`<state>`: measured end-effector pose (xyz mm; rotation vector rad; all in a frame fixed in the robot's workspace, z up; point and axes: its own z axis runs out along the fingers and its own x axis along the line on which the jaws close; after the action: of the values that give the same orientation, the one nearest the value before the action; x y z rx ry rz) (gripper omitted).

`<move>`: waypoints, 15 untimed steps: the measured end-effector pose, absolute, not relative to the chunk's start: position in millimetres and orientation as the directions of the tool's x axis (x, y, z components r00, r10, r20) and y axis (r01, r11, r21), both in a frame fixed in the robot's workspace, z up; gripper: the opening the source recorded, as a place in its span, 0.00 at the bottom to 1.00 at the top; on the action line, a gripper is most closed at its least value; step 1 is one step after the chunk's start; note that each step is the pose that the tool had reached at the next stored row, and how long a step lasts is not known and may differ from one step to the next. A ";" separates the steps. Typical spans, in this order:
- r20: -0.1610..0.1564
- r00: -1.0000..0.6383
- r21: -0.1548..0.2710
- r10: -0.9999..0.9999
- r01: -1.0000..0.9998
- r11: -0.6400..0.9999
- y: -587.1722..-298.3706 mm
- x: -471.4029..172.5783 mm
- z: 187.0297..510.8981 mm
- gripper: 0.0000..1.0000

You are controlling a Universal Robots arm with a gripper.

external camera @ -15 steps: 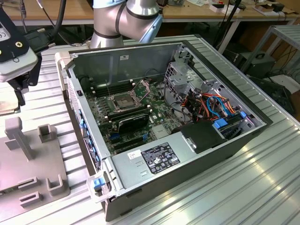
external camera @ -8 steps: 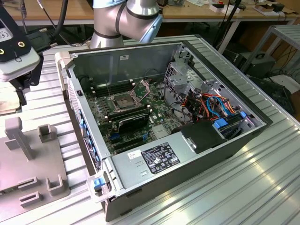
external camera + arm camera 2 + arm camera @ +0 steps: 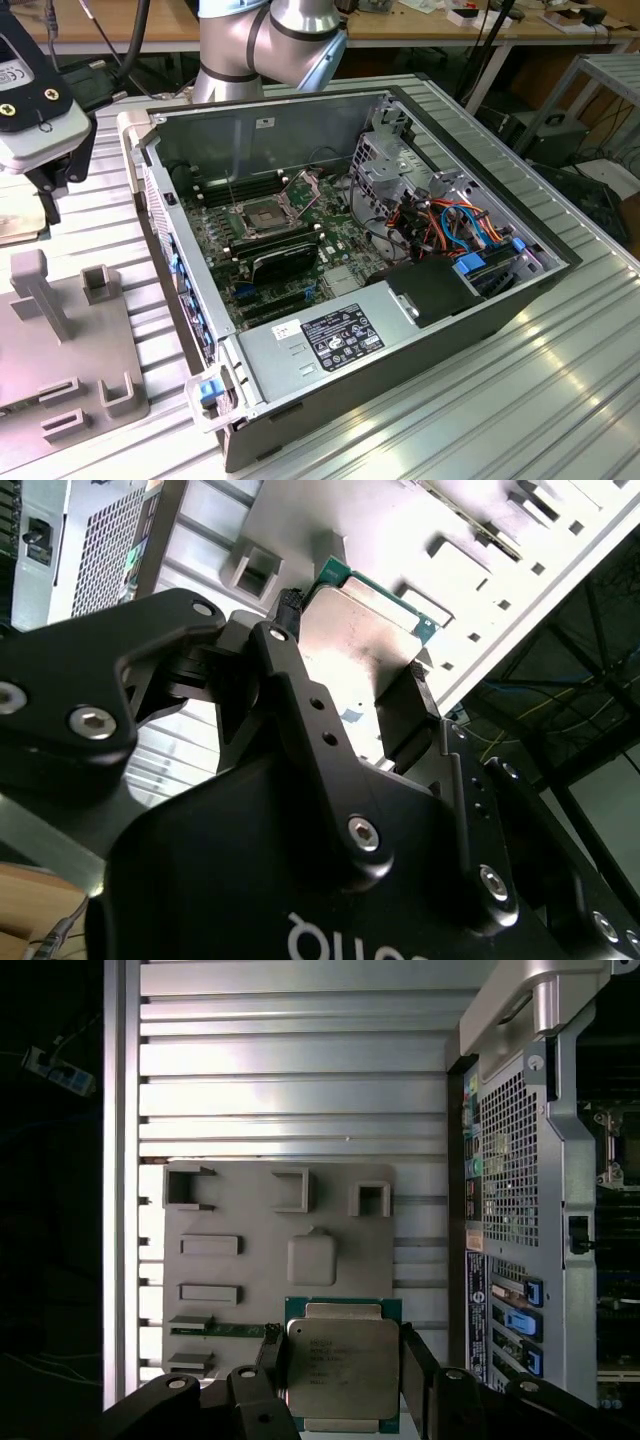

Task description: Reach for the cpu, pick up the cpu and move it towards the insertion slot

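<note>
The cpu (image 3: 338, 1365) is a thin square chip with a dull silver face on a green board. My gripper (image 3: 342, 1372) is shut on it, with a black finger (image 3: 272, 1360) against each of two opposite edges. It hangs above the grey fixture plate (image 3: 280, 1190), closer to the camera than the plate's square recess (image 3: 311, 1259). In the second wrist view the cpu (image 3: 355, 630) sits between the fingers (image 3: 288, 675) of the gripper (image 3: 352, 675). The insertion slot (image 3: 262, 218), with its hinged metal frame (image 3: 303, 186) raised, lies on the motherboard inside the open computer case (image 3: 330, 340).
The arm's white wrist housing (image 3: 30, 120) hangs at the exterior view's left, over the grey fixture plate (image 3: 60, 340) with its upright blocks. The case wall (image 3: 180, 270) stands between plate and motherboard. A black expansion card (image 3: 285, 262) and a drive cage (image 3: 390, 170) flank the socket.
</note>
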<state>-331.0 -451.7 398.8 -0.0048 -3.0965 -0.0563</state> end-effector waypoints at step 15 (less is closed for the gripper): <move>0.045 -0.999 0.036 0.002 0.004 0.999 -451.7 -327.0 398.7 0.55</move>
<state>-327.0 -451.7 398.7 -0.0048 -3.0964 -0.0563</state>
